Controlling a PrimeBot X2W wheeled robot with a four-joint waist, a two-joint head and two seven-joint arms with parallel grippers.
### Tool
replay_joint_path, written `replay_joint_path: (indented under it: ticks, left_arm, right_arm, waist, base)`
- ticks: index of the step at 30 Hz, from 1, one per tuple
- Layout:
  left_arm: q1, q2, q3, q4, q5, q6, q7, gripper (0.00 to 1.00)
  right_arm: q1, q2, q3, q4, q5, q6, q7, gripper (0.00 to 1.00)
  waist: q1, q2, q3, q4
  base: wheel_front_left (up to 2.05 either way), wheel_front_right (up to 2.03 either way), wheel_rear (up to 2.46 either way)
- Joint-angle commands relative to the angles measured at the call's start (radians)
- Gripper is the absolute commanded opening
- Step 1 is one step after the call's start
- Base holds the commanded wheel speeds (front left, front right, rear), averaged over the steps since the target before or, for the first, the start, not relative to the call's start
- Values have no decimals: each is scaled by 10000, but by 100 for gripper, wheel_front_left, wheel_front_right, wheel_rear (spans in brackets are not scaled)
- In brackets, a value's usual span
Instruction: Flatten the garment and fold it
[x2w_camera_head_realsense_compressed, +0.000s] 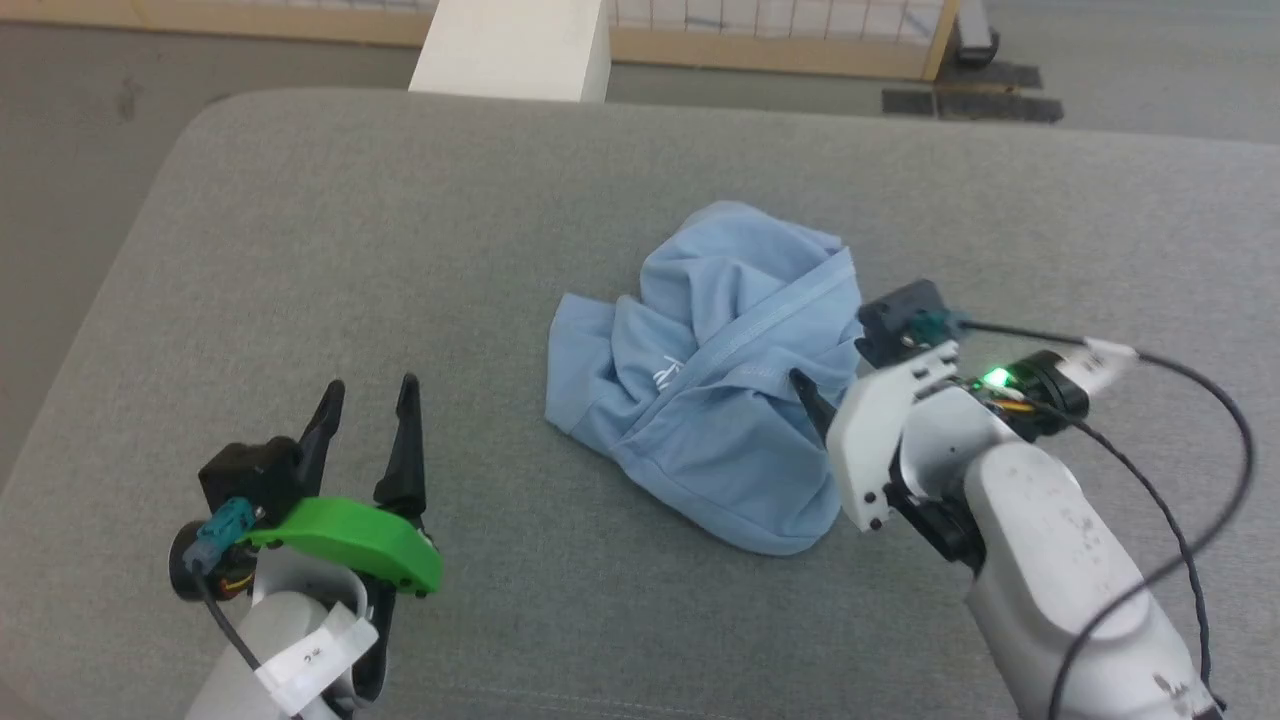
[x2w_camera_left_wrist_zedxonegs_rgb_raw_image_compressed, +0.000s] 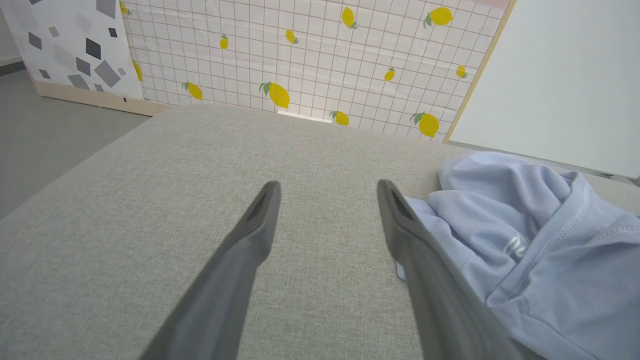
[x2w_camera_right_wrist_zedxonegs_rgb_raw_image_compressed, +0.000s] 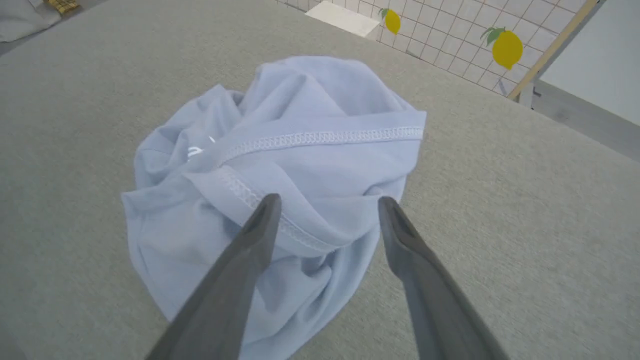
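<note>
while 1 garment (x2w_camera_head_realsense_compressed: 720, 430) lies bunched, left hand (x2w_camera_head_realsense_compressed: 371, 383) & right hand (x2w_camera_right_wrist_zedxonegs_rgb_raw_image_compressed: 328, 198) gape.

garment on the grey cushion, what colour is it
Light blue all over. The garment shows best in the right wrist view.

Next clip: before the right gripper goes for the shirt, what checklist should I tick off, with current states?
1. Right gripper open: ok.
2. Right gripper aimed at stitched hem of shirt: ok.
3. Left gripper open, apart from shirt: ok.
4. Shirt flat: not ok, crumpled heap.
5. Which way shirt lies: cannot tell, folds hide it.
6. Bare cushion around shirt for spreading: ok.
</note>
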Motion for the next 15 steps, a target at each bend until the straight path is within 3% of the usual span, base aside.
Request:
replay_joint_path:
  ticks: [1,5,10,11,12,13,15]
  left_arm:
    - [-208,-55,-6,-23,70,-55,-73,100]
    - [-435,-148,-47,3,90,-107,-78,100]
    - [-538,-204,-17,91,80,-136,-82,100]
    - [-553,-214,-8,117,75,-146,-83,100]
    - [-559,-221,3,143,67,-155,-83,100]
    - [-553,-231,18,175,57,-159,-84,100]
    - [-533,-250,42,224,45,-150,-85,100]
  right_arm:
    - [-312,-79,189,274,-122,-17,331,100]
    - [-1069,-192,935,1232,-202,-17,1357,100]
    - [-1438,-246,1563,1893,222,-17,1885,100]
    - [-1486,-268,1588,1968,346,-17,1885,33]
    - [-1522,-291,1611,1996,425,-17,1823,5]
    - [-1565,-318,1591,2001,511,-17,1687,0]
    - [-1621,-331,1445,1952,731,-17,1365,0]
  waist:
    - [0,0,476,382]
    - [0,0,855,651]
    - [0,0,1074,735]
    - [0,0,1091,730]
    - [0,0,1089,713]
    - [0,0,1074,669]
    - [0,0,1009,557]
  base:
    - [0,0,0]
    - [0,0,0]
    - [0,0,0]
    - [0,0,0]
    - [0,0,0]
    - [0,0,0]
    - [0,0,0]
